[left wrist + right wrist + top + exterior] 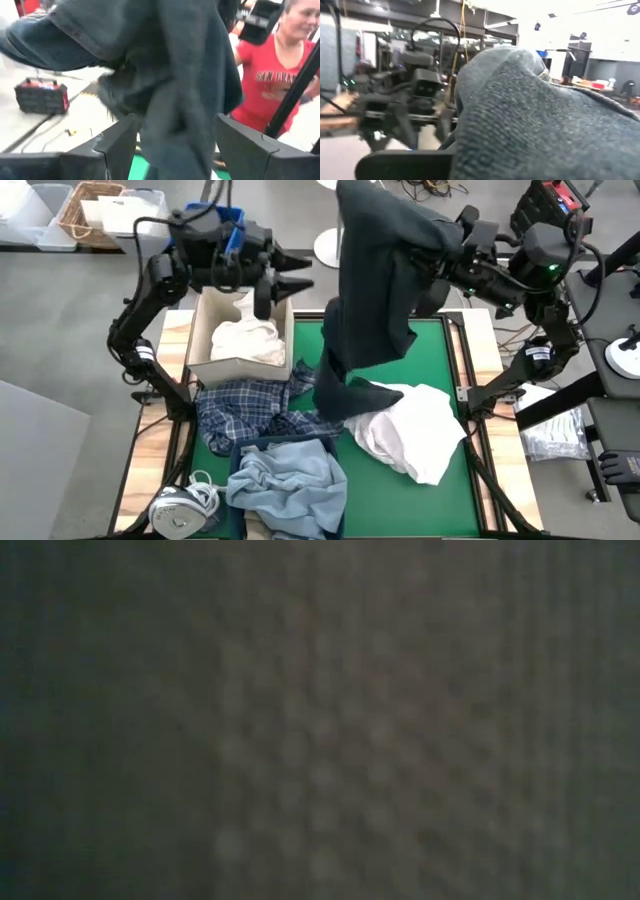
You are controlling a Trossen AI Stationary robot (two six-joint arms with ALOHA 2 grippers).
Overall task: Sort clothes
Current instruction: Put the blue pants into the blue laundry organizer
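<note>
Right gripper [438, 248] sits high over the table's far edge, at about one o'clock from the mat's centre, and I see it clamped on the dark navy piece [372, 290], which hangs from it in a long drape. The lower end of that piece reaches down to the pile near the middle of the green mat [440, 340]. In my right wrist view the dark cloth [540, 125] bulges over one finger and hides it.

Left gripper [300, 272] hovers at about eleven o'clock, above the far rim of the cardboard box [205, 340], its fingers [120, 145] spread apart with the hanging cloth between them in the left wrist view.

A white shirt [248, 340] lies in the box. At about nine o'clock from the mat's centre the plaid shirt [240, 412] spills off the box's near side, touching the light blue denim [288, 480] at six o'clock. Another white shirt [412, 428] lies at four o'clock, just beside the hanging piece's lower end.

Bare mat shows along the right edge and the far right corner. My low view is covered by cloth. A person in a red shirt [272, 80] stands beyond the table.
</note>
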